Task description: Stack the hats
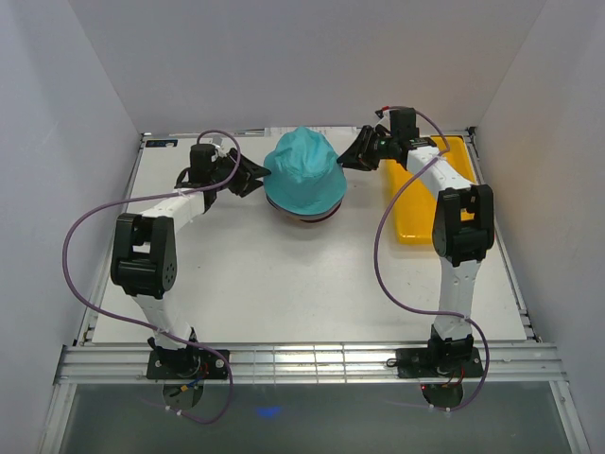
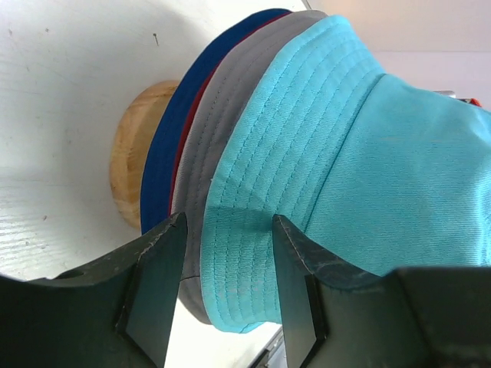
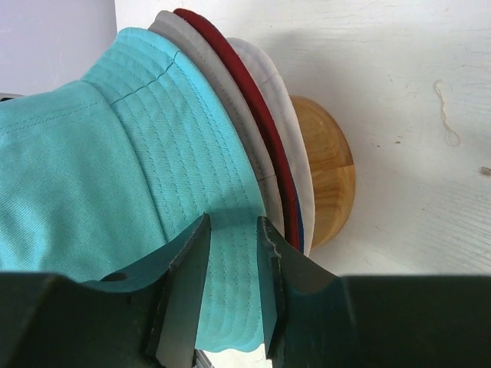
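Note:
The teal hat (image 1: 301, 170) lies on top of the stack on the wooden stand (image 2: 134, 153). Under it in the left wrist view are the grey hat (image 2: 222, 115), a thin edge of the red hat (image 2: 182, 146) and the blue hat (image 2: 165, 153). My left gripper (image 1: 253, 176) is at the stack's left side, open, its fingers either side of the teal brim (image 2: 238, 253). My right gripper (image 1: 354, 153) is at the stack's right side, open more narrowly, with the teal brim (image 3: 230, 291) between its fingers. The red hat (image 3: 261, 115) and stand (image 3: 326, 169) show beyond.
A flat yellow tray (image 1: 425, 203) lies at the back right under the right arm. White walls close in the table on the left, back and right. The stack stands at the back centre.

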`<move>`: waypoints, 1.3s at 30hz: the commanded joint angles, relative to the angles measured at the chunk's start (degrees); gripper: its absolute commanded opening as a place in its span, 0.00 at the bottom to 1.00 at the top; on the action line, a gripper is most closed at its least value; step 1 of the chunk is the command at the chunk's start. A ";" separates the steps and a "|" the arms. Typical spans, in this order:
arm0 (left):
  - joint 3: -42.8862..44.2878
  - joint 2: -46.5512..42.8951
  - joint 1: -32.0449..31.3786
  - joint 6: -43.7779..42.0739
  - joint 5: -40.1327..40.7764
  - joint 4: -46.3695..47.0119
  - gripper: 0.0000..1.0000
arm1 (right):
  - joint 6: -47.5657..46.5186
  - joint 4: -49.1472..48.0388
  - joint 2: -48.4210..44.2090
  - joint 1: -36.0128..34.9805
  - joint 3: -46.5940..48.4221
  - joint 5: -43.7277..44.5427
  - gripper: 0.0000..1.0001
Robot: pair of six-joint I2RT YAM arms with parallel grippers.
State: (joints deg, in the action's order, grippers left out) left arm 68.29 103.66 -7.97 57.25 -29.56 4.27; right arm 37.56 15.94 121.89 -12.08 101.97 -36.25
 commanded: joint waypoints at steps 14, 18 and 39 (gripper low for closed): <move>-5.10 -3.81 0.76 7.08 -3.57 11.19 0.36 | 2.95 -6.45 -4.46 0.03 -3.62 -2.95 0.34; -5.10 -3.55 0.85 7.35 -3.57 11.28 0.20 | 2.96 -6.63 -4.64 0.03 -4.06 -3.13 0.34; -0.79 -0.30 0.94 2.69 0.38 1.18 0.00 | 3.22 -12.41 -8.59 1.70 -11.79 -4.61 0.53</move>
State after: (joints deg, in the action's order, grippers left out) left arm 65.21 103.63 -7.29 62.72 -31.31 9.37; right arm 40.25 8.03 117.43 -10.81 91.92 -38.85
